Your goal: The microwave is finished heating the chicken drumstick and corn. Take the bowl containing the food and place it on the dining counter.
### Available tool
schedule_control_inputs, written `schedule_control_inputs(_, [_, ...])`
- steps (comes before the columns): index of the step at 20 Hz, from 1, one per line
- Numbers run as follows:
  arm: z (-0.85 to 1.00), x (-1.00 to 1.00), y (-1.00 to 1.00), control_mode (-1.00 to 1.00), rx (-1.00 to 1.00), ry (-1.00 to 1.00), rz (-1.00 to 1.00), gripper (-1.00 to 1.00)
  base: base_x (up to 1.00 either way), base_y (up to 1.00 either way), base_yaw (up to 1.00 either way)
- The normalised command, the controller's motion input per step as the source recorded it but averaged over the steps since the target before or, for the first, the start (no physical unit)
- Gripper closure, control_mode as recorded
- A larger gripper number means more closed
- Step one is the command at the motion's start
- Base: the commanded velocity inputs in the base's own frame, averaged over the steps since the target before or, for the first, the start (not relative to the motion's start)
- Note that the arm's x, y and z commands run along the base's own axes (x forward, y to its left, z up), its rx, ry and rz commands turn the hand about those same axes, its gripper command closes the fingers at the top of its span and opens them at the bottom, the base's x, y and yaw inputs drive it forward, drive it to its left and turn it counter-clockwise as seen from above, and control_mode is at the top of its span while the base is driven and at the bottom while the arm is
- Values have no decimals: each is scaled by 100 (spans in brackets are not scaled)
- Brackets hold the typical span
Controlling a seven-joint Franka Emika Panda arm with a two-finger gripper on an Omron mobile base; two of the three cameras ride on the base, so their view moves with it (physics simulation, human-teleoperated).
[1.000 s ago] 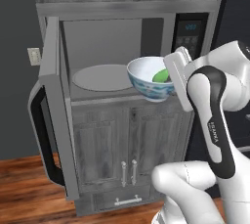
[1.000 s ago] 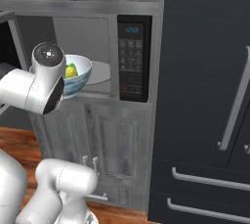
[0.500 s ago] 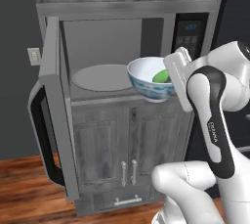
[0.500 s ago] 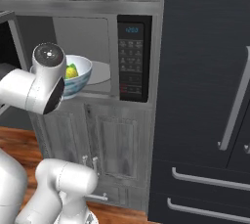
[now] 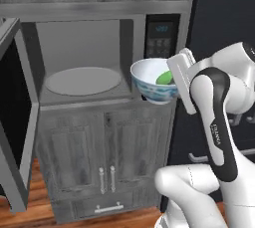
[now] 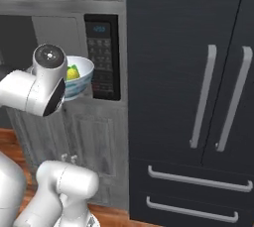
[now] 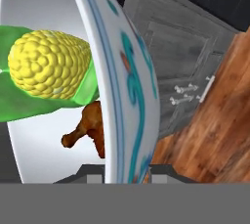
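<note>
The whole scene has slid to the left in both base views since a second ago, while the bowl (image 5: 150,83) sits at much the same spot in the picture. So it is my base that has driven off to the right, carrying the arm and the bowl along with it, not the kitchen that moved. A second ago the bowl hung at the right end of the open microwave (image 5: 84,43), just over its front edge. Now it is clear of the cavity and hangs in front of the keypad panel (image 6: 102,57), with the white turntable plate (image 5: 82,80) left bare behind it and the door (image 5: 17,122) swung wide at the left. I judge the lift-out done and the carry begun; what remains is the drive to the dining worktop and the set-down there.

My tool (image 5: 173,78) is nearly closed, pinching the bowl's wall at its right rim: in the hand view one fingertip (image 7: 90,170) rises inside the white bowl and the other stands outside against the blue pattern. The bowl therefore sticks out to the left of the tool, held by that one edge and roughly upright. Inside it the corn (image 7: 49,64), yellow in its green husk, lies above the brown drumstick (image 7: 90,130) as the hand camera sees them. Just to my right stands the dark fridge (image 6: 198,72).

With a grip on one edge only, I think a smooth drive matters, or the bowl could tip and spill.
</note>
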Motion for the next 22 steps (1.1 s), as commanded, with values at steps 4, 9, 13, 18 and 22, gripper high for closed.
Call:
schedule_control_inputs(4, [0, 0, 0, 100, 0, 0, 0, 100, -31, -79, 15])
schedule_control_inputs(9, [0, 0, 0, 100, 0, 0, 0, 100, -50, -64, 58])
schedule_control_inputs(13, [0, 0, 0, 100, 0, 0, 0, 100, -49, -57, 83])
schedule_control_inputs(18, [0, 0, 0, 100, 0, 0, 0, 100, -55, -24, 98])
schedule_control_inputs(22, [0, 0, 0, 100, 0, 0, 0, 100, -42, -16, 100])
